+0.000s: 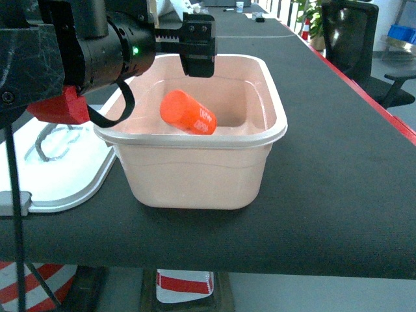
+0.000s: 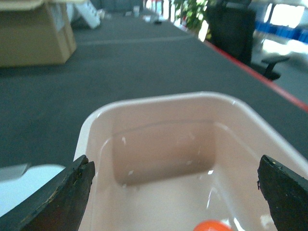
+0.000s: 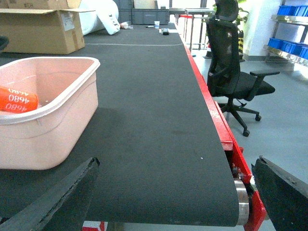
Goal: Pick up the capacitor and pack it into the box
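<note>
Box (image 1: 195, 175) sits near the front edge of the dark worktop (image 1: 338, 188), white lid (image 1: 62, 172) lying flat just beside it on the left. Orange capacitor (image 1: 188, 112) lies tilted inside the box — nothing gripping it. Left tool (image 2: 175, 192) hovers over the box's back rim, jaws wide. Right tool (image 3: 180, 192) off to the side over bare worktop — wide too. Cardboard carton (image 3: 41, 30) and office chair (image 3: 231, 79) farther back.

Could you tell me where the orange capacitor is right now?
In the head view, the capacitor lies on its side inside the box, left of centre, just below the open left gripper.
</note>
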Controlling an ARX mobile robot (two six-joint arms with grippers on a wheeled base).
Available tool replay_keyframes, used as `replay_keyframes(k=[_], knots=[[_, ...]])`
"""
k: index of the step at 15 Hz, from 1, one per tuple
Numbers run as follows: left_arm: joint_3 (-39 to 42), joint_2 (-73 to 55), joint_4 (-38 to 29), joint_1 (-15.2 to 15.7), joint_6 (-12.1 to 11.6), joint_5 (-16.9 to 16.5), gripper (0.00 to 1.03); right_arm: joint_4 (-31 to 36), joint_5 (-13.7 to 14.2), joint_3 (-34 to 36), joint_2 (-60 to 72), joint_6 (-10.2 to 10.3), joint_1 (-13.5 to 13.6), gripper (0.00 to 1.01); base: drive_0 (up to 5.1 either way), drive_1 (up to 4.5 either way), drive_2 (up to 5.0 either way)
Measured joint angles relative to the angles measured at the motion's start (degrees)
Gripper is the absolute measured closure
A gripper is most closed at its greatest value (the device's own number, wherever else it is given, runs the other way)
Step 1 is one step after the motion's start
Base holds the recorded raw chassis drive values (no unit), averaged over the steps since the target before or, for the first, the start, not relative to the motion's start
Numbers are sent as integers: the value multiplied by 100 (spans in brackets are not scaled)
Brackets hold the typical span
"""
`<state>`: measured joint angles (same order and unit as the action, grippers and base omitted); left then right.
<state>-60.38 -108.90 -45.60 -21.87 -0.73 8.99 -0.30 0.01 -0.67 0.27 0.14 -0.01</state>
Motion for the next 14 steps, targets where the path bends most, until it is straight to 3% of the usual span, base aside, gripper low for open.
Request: replay_keyframes(k=[2, 3, 4, 6, 7, 11, 14], knots=[[254, 195, -498, 203, 2, -321, 5, -2, 0, 0, 0, 0, 0, 3, 0, 0, 0], [376, 348, -516, 501, -37, -402, 5, -2, 0, 0, 0, 0, 0, 3, 0, 0, 0], [402, 428, -555, 1145, -92, -461, 5, -2, 0, 0, 0, 0, 0, 3, 0, 0, 0], [376, 210, -352, 1996, -122, -522, 5, -2, 0, 0, 0, 0, 0, 3, 0, 0, 0], [280, -68, -236, 2264, -122, -595, 5, 0, 0, 0, 0, 0, 0, 3, 0, 0, 0], [-776, -1666, 505, 2859, -258, -929, 5, 0, 0, 0, 0, 0, 0, 3, 0, 0, 0], [-1257, -2264, 1014, 3036, -317, -1119, 8, 0, -2, 0, 0, 0, 0, 3, 0, 0, 0]])
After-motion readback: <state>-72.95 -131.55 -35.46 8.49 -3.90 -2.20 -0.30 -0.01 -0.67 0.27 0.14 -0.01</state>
